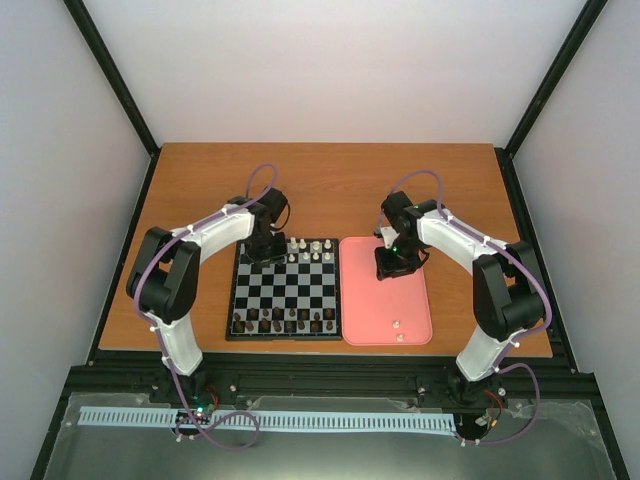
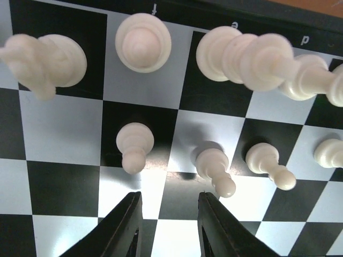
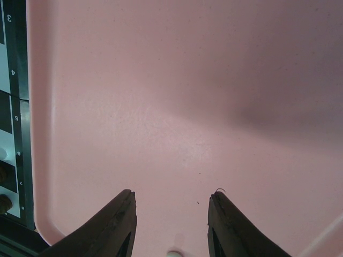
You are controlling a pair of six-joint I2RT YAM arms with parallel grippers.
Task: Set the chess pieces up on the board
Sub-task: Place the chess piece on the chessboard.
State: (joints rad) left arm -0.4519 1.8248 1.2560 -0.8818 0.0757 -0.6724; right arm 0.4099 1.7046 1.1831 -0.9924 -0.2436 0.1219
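The board (image 1: 290, 292) lies left of centre. Cream chess pieces (image 1: 310, 249) stand on its far rows. My left gripper (image 1: 262, 250) hovers over the board's far left corner. In the left wrist view it (image 2: 170, 197) is open and empty, just short of two pawns (image 2: 134, 144) (image 2: 214, 167), with taller pieces (image 2: 142, 42) behind them. My right gripper (image 1: 390, 268) (image 3: 172, 194) is open and empty over the pink tray (image 3: 187, 107). Two cream pieces (image 1: 398, 329) lie at the tray's near end. The top of one (image 3: 174, 254) peeks in at the frame's bottom edge.
Dark brown pieces (image 1: 280, 320) fill the board's near rows. The pink tray (image 1: 360, 300) sits against the board's right side, its rim next to the board's numbered border (image 3: 15, 107). Brown tabletop (image 1: 330, 180) stretches behind both.
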